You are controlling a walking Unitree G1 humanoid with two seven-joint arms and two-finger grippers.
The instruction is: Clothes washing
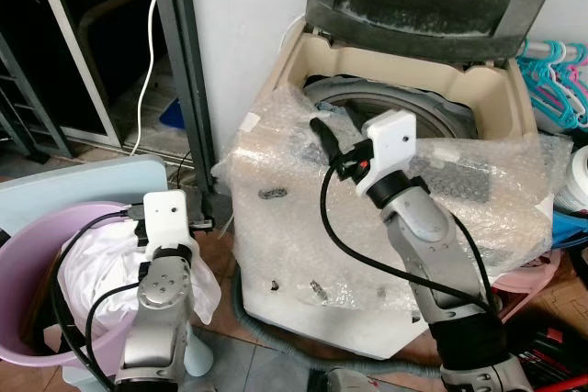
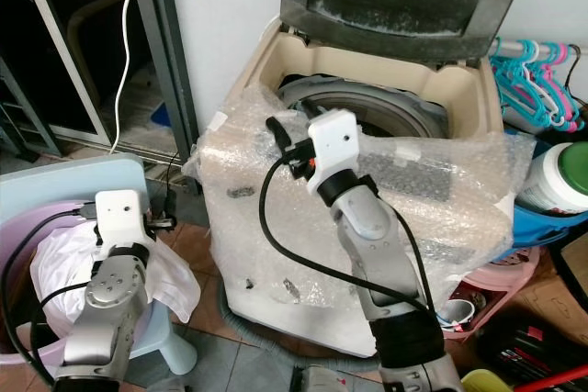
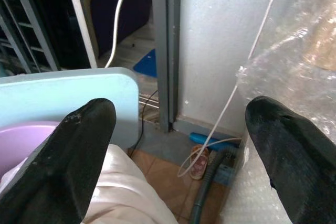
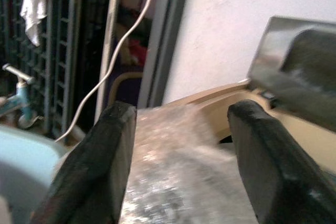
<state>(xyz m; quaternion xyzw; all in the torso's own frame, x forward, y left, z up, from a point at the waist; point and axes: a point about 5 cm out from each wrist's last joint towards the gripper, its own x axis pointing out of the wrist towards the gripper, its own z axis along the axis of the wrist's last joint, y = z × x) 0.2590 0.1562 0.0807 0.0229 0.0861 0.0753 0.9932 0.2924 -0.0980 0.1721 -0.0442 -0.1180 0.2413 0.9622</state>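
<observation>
Left tool (image 3: 178, 145), spread empty, hovers over white cloth (image 1: 92, 268) in the pink tub (image 1: 28, 254); right tool (image 4: 181, 145), spread empty, hangs above the washer rim (image 1: 303, 48).

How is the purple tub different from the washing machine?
The purple tub is low, round and pinkish-purple; the washing machine is tall, boxy and cream. The tub has white clothes piled in it; the machine's drum looks empty as far as it shows. The machine is draped in bubble wrap, the tub is bare. The left gripper is over the tub, the right gripper over the machine. Both are open on top.
</observation>
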